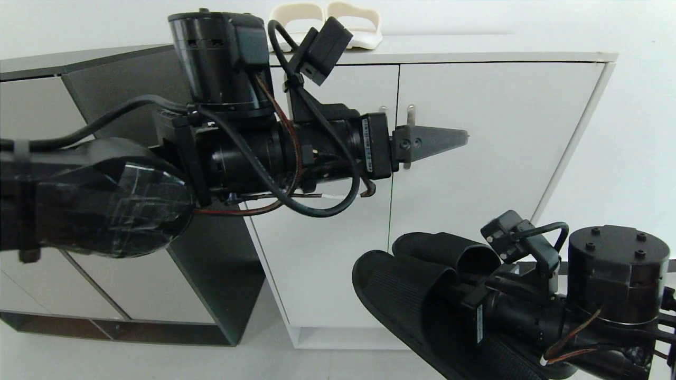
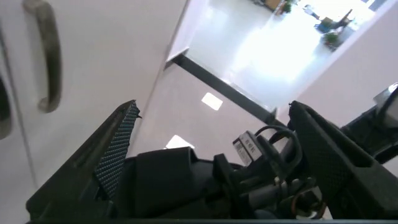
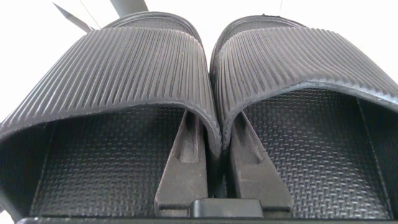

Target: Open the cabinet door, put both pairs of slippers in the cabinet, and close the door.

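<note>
Left arm reaches level across the cabinet (image 1: 501, 132) front, left gripper (image 1: 459, 137) spread open just beside the shut doors' handles (image 1: 410, 113), while the right gripper (image 3: 214, 124), low before the cabinet, pinches the black slippers (image 1: 422, 274) (inner straps together), cream slippers (image 1: 325, 24) on the cabinet's top

The head camera looked forward and down from behind both arms, facing the white cabinet (image 1: 475, 184), near enough that the arms hid much of it. The left wrist camera looked out along the left gripper (image 2: 211, 130) past a door handle (image 2: 50, 62), which the head view shared. The right wrist camera sat just behind the right gripper (image 3: 211, 168), facing closely into the black slippers (image 3: 149, 68), also shared with the head view.
</note>
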Controlling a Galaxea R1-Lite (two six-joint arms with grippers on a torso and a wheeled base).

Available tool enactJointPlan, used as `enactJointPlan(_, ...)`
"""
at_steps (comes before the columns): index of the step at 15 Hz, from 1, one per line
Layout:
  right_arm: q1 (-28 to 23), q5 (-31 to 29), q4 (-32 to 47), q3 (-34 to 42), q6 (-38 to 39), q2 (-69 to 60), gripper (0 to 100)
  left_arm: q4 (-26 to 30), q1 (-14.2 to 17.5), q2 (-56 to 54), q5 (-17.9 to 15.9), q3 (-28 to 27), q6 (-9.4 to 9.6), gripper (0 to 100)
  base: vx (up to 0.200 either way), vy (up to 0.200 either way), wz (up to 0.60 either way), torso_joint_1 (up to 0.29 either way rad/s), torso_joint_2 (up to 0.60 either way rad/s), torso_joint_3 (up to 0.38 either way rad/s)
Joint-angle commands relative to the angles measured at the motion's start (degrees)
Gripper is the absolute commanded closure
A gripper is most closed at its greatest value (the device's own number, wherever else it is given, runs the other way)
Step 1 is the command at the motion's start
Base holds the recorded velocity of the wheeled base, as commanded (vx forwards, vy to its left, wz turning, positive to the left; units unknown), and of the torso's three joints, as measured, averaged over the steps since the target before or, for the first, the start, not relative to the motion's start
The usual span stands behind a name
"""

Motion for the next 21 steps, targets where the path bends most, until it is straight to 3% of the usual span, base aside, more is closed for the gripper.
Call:
enactJointPlan(1,0.06,0.11,-0.03,0.02,0.05,0.25,100,2.16,-0.10,3.93,-2.33,-4.57,-1.02,0,0.000,0.000,0.00,0.000,0.00,0.000)
enactJointPlan(4,0.06,0.11,-0.03,0.02,0.05,0.34,100,3.13,-0.19,6.13,-1.45,-6.42,-0.49,0,0.000,0.000,0.00,0.000,0.00,0.000)
enactJointPlan(5,-0.03,0.11,-0.03,-0.07,-0.03,0.78,100,3.13,-0.19,6.65,1.80,-7.21,1.70,0,0.000,0.000,0.00,0.000,0.00,0.000)
enactJointPlan(7,-0.03,0.11,-0.03,-0.07,0.05,1.31,100,3.13,0.16,7.01,2.32,-7.56,3.64,0,0.000,0.000,0.00,0.000,0.00,0.000)
enactJointPlan(9,-0.03,0.11,-0.03,-0.07,0.05,1.48,100,3.13,0.25,9.03,7.07,-9.41,6.01,0,0.000,0.000,0.00,0.000,0.00,0.000)
enactJointPlan(15,-0.38,0.11,-0.03,0.02,0.05,1.40,100,3.48,0.95,12.89,10.06,-15.03,6.36,0,0.000,0.000,0.00,0.000,0.00,0.000)
enactJointPlan(21,-0.38,0.11,-0.03,0.02,0.05,1.48,100,6.12,2.71,16.15,9.97,-19.60,6.36,0,0.000,0.000,0.00,0.000,0.00,0.000)
